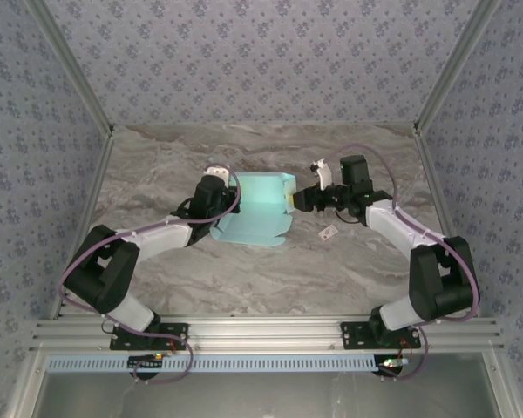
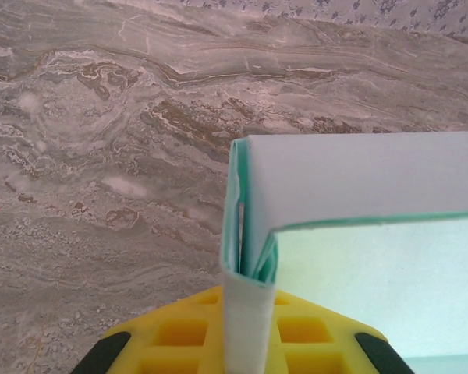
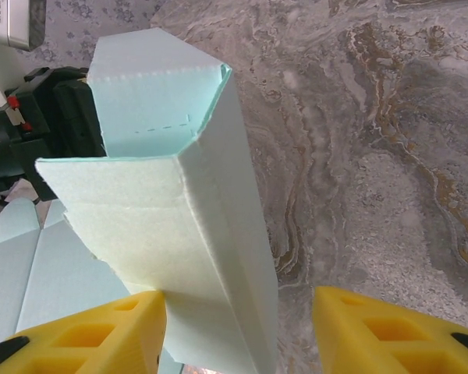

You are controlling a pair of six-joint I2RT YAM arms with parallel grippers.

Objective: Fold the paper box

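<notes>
The paper box (image 1: 260, 213) is pale cyan card, partly folded, lying mid-table with one wall raised at the back. My left gripper (image 1: 222, 198) is at its left edge. In the left wrist view the yellow fingers (image 2: 179, 335) are shut on a doubled-over fold of the card (image 2: 248, 312), and a raised wall (image 2: 359, 179) runs off to the right. My right gripper (image 1: 298, 200) is at the box's right end. Its jaws (image 3: 238, 335) stand open around an upright folded wall (image 3: 164, 202); the card touches the left finger (image 3: 86, 331) and stands apart from the right finger (image 3: 390, 327).
A tiny white tag (image 1: 328, 232) lies on the marble table (image 1: 244, 279) just right of the box. Patterned walls and aluminium posts close in the back and both sides. The left arm's black wrist (image 3: 47, 117) sits at the box's left end.
</notes>
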